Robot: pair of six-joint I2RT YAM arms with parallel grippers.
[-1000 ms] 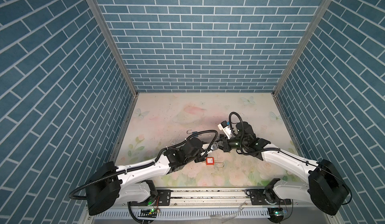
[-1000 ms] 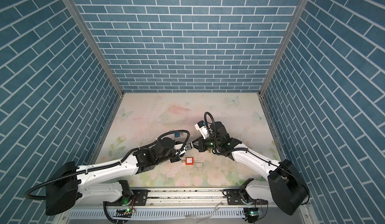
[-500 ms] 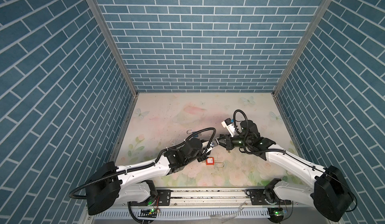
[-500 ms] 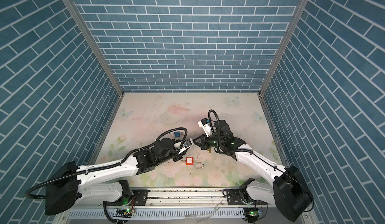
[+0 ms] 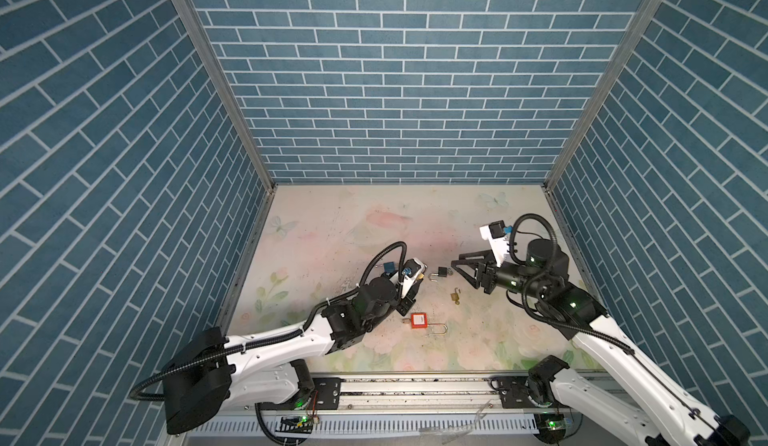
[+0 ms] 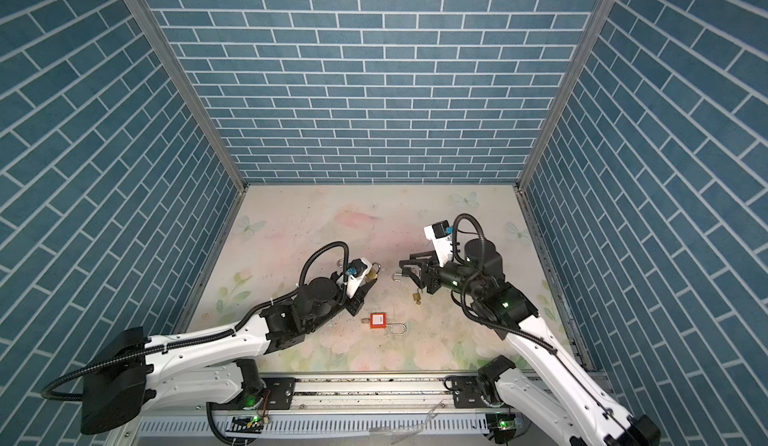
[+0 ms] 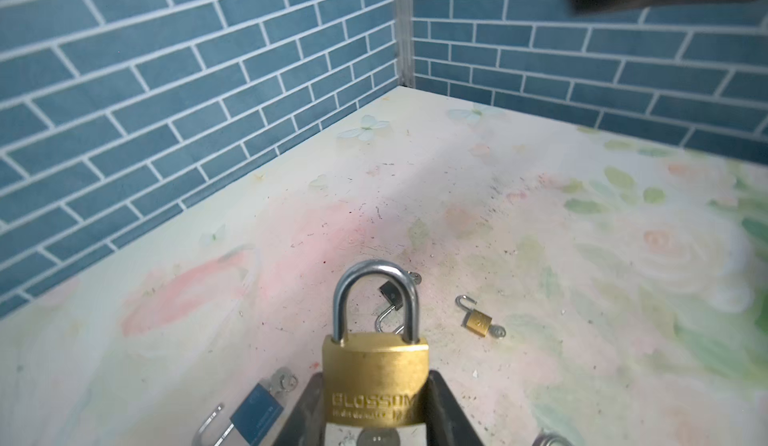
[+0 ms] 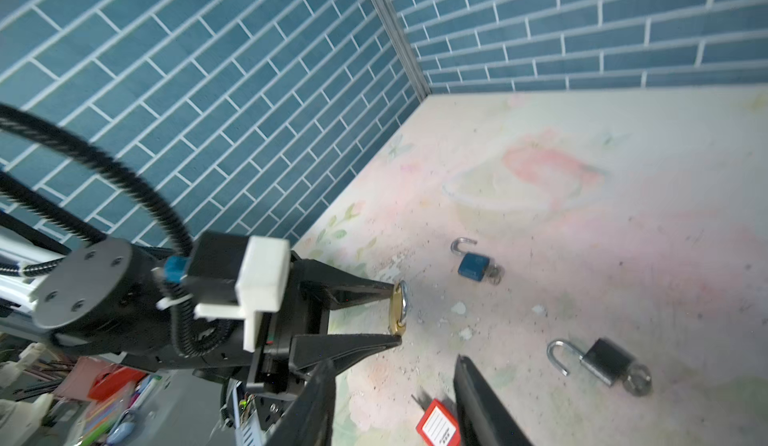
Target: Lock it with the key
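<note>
Left wrist view: brass padlock is pinched by its body in the left gripper, both shackle legs seated, its long axis pointing away from the palm.
Right gripper: spread, empty, well apart, facing the padlock.
Key: not clearly visible; the keyway end sits between the jaws.

Left gripper clamps a padlock, arm stretched low; right gripper faces it, apart, jaws spread, empty.

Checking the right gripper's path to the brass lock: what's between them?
Black padlock, shackle open, lies between right gripper and brass lock; shows in a top view.
</note>
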